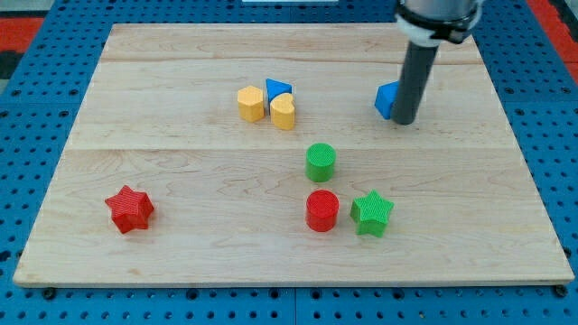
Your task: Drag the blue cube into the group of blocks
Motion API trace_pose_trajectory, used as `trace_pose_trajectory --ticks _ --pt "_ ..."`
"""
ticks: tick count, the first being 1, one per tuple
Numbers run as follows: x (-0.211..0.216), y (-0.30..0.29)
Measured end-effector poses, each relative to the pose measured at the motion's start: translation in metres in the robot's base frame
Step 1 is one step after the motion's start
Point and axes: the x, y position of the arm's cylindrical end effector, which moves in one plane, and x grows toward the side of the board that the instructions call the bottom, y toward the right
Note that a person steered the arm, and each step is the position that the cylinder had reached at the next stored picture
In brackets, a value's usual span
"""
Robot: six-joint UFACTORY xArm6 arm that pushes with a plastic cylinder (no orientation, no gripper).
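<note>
The blue cube sits on the wooden board at the view's upper right, partly hidden by my rod. My tip rests on the board touching the cube's right side. A group of blocks lies left of it at the upper middle: a yellow hexagon block, a yellow heart-shaped block and a blue triangular block behind them. The cube is well apart from this group.
A green cylinder stands at the middle. A red cylinder and a green star sit below it. A red star lies at the lower left. A blue pegboard surrounds the board.
</note>
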Motion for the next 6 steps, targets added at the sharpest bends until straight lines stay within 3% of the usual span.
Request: trace_pose_trajectory --ticks 1,2,4,5,6 --pt "-0.023 0.043" --pt "-0.034 0.024" --pt "-0.001 -0.108" --pt "0.000 -0.138" --pt "-0.008 -0.123"
